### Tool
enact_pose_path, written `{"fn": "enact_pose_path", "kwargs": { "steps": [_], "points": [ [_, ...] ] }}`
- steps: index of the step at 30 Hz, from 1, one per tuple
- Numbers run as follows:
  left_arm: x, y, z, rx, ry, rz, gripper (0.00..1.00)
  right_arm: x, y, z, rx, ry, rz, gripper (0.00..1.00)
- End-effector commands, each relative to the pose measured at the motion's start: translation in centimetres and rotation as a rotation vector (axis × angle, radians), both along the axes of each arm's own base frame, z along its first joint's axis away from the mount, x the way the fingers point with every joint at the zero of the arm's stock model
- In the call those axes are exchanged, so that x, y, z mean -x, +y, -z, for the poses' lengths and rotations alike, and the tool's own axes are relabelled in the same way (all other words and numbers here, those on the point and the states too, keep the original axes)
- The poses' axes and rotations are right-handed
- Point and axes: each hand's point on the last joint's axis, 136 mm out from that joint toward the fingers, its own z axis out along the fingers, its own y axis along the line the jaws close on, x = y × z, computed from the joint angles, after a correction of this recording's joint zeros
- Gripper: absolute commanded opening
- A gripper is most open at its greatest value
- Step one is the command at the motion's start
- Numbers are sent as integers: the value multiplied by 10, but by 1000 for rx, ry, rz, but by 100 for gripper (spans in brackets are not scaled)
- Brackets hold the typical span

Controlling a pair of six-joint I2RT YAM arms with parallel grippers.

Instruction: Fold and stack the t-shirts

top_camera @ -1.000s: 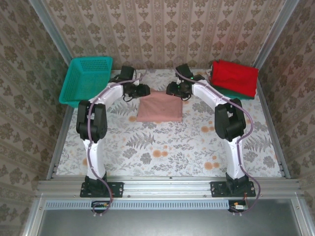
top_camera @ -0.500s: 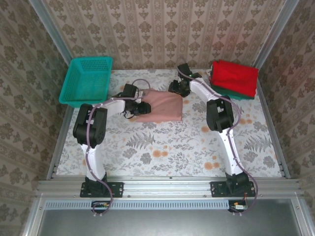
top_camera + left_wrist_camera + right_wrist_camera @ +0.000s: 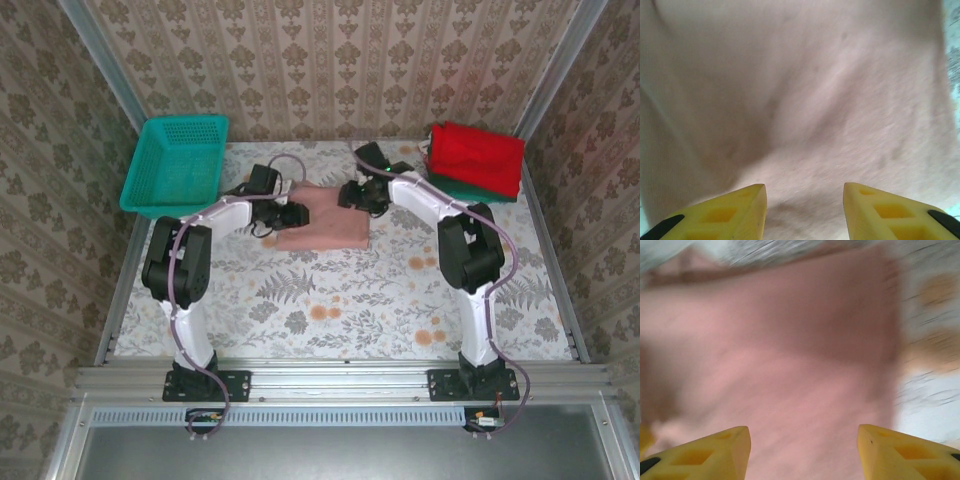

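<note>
The dusty-pink t-shirt (image 3: pixel 330 226) lies folded into a rectangle at the back middle of the table, plain side up, its print hidden. My left gripper (image 3: pixel 291 215) is over its left edge, and my right gripper (image 3: pixel 350 194) is over its back right corner. In the left wrist view the yellow fingers (image 3: pixel 735 215) stand apart above pink cloth (image 3: pixel 815 100), with nothing between them. The right wrist view, blurred, shows that gripper (image 3: pixel 802 445) open over the same shirt (image 3: pixel 790 350). A folded red t-shirt (image 3: pixel 478 156) rests on a dark green one (image 3: pixel 492 193) at the back right.
A teal mesh basket (image 3: pixel 178 162) stands at the back left. Patterned walls close in the back and both sides. The floral tablecloth (image 3: pixel 330 300) stretches bare from the pink shirt toward the arm bases.
Both grippers came in from the shirt's back corners onto the cloth: the left swung to its left edge, the right went slightly forward and down onto the back right corner.
</note>
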Motion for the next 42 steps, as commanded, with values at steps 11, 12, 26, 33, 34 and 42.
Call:
{"fn": "enact_pose_path", "kwargs": {
  "steps": [11,12,26,33,34,42],
  "points": [
    [-8,7,38,14,87,-15,44,52,3,67,8,84,36,53],
    [-9,8,40,16,91,-15,44,55,-3,68,17,88,43,53],
    [0,17,18,70,86,-37,43,78,-37,39,-7,54,65,69],
    [-3,35,-3,-25,37,-78,51,48,-75,35,74,37,168,71],
    [-4,37,0,-23,46,-88,51,42,-73,39,75,47,166,71],
    [-29,44,13,18,27,-158,75,5,-55,60,52,85,151,70]
  ]
}}
